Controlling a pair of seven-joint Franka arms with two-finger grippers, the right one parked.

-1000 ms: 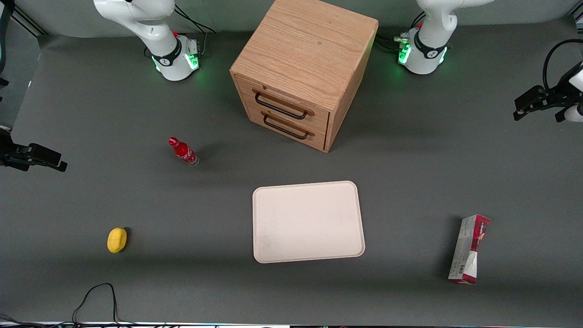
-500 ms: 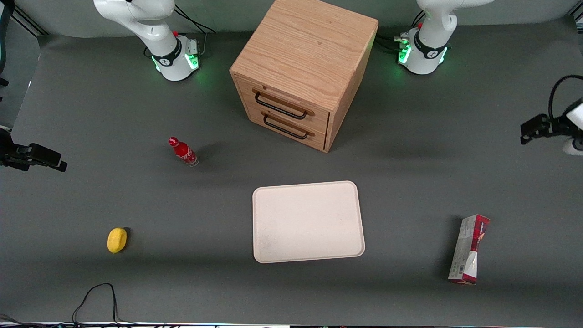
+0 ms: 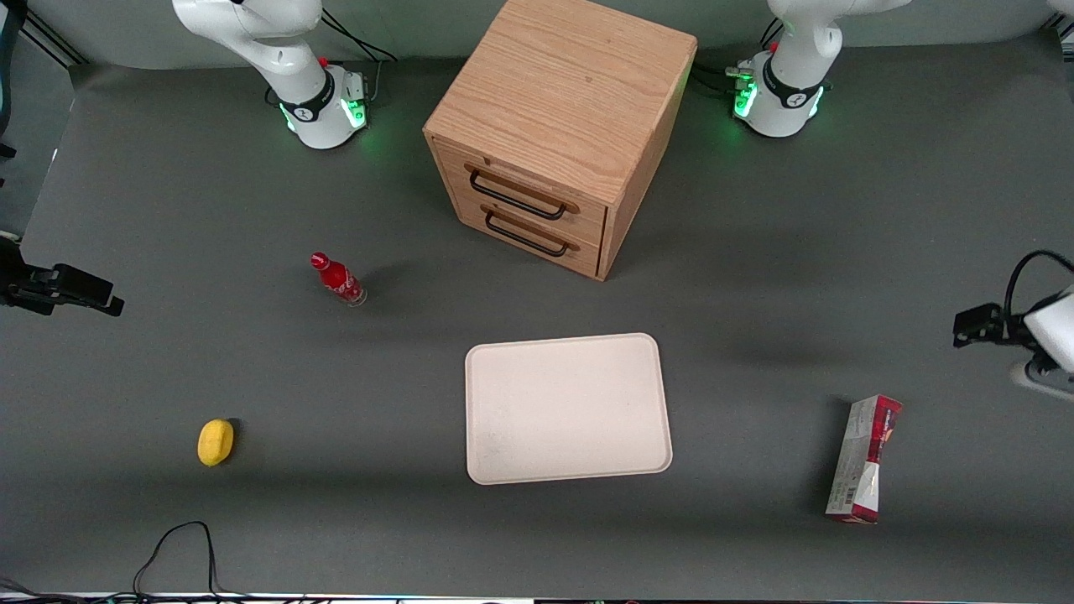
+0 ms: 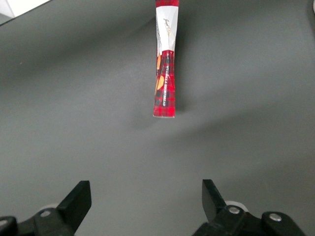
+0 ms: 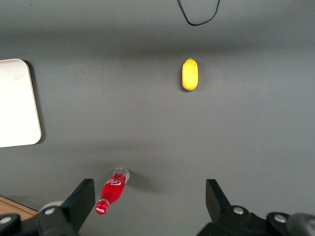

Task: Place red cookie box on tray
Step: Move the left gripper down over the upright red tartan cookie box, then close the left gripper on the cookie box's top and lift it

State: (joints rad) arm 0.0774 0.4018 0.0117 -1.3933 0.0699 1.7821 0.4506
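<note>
- The grey table (image 3: 755,252) carries everything in the scene.
- The wooden drawer cabinet (image 3: 570,109) stands toward the robots' bases, with two dark-handled drawers facing the front camera.
- The cream-white tray (image 3: 567,408) lies flat with nothing on it, in front of the cabinet and nearer the front camera.
- The red cookie box (image 3: 864,459) sits on the table toward the working arm's end, well apart from the tray; its grey-white barcode side faces left, toward the tray, in the front view. In the left wrist view the box (image 4: 165,73) shows as a narrow red-checked strip.
- The left arm's gripper (image 4: 146,199) hangs above the table near the box, without touching it; its fingers (image 4: 78,199) are spread wide, holding nothing.
- The small red bottle (image 3: 338,279) stands toward the parked arm's end.
- The yellow lemon (image 3: 215,441) lies nearer the front camera than the bottle.
</note>
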